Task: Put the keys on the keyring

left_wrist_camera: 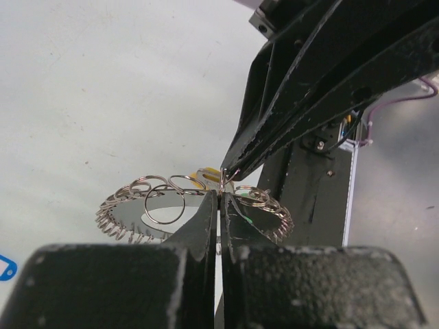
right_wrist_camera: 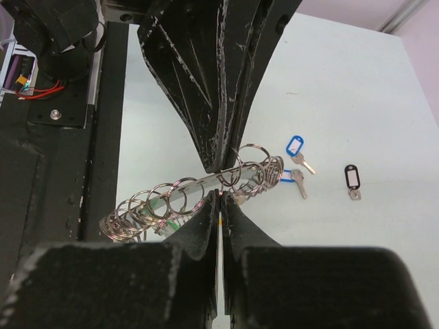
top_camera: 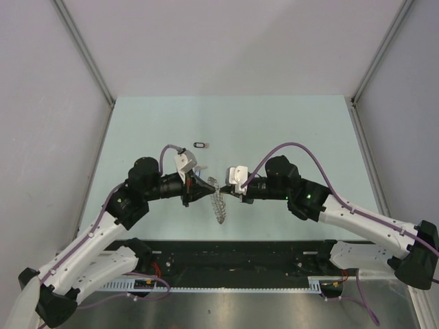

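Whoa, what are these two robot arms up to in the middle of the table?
The two arms meet over the middle of the table. The left gripper and the right gripper are both pinched shut on a big, floppy metal keyring, holding it up between them. A blue-tagged key and a black-tagged key lie loose on the table nearby, not yet on the keyring.

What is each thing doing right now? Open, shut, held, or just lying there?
left end effector, shut on the keyring.
right end effector, shut on the keyring.
keyring, pinched from two sides.
blue-tagged key, lying loose on the table.
black-tagged key, lying loose on the table.
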{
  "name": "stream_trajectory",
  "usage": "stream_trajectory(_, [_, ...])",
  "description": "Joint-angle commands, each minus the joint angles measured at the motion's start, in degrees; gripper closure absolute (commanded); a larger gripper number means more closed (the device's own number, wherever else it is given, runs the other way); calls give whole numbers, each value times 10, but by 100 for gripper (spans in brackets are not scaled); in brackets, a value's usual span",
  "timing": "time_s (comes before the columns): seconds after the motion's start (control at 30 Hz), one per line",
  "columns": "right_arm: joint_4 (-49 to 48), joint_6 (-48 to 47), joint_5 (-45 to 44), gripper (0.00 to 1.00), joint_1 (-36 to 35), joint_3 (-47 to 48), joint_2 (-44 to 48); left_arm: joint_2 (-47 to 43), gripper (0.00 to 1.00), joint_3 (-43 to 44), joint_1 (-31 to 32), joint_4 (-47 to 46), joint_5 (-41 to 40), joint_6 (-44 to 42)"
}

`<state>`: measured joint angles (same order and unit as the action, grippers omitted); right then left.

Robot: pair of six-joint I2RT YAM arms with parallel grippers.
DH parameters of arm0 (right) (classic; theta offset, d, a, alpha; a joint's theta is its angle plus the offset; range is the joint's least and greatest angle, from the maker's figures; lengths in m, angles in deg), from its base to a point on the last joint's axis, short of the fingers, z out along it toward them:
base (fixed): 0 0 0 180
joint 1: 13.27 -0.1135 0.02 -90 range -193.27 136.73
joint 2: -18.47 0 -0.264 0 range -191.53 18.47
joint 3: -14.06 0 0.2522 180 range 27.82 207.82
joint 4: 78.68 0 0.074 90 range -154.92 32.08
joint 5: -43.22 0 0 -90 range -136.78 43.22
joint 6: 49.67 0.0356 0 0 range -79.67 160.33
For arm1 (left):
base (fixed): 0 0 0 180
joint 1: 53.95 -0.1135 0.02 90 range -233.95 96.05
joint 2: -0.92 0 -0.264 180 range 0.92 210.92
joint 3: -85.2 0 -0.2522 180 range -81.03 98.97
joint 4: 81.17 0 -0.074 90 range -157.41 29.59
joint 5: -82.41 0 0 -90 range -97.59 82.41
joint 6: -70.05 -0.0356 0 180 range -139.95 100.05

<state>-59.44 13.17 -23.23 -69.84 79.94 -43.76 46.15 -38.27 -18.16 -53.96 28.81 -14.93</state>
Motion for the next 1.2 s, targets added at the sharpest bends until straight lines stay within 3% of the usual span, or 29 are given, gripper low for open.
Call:
stream_trajectory(0.0, [1,-4,5,100,-7,20,0,-30,100,6,-1,-86,-50,52])
stream_trajectory(0.3, [-9,7,18,100,-7,20,-7,-95,100,-86,-1,-239,-119,143])
stream_trajectory(0.47, [-20,11,23,100,-7,20,-17,-131,99,-194,-1,-409,-160,232])
stream_trajectory(0.57, [-21,9,20,100,-6,20,-17,-133,91,-227,-1,-452,-159,257])
stream_trajectory(0.6, [-21,6,17,100,-7,21,-17,-135,82,-229,-1,-450,-157,254])
stream_trajectory(0.7, [-21,-2,13,100,-7,21,-13,-145,67,-237,-1,-433,-156,243])
stream_trajectory(0.87, [-13,-17,11,100,-7,23,-14,-168,57,-222,-2,-367,-153,193])
stream_trajectory(1.0, [16,-34,15,100,-7,35,-21,-157,46,-171,-11,-266,-104,79])
stream_trajectory(1.17, [41,-50,19,100,-7,45,-23,-96,39,-55,-20,-65,12,-96])
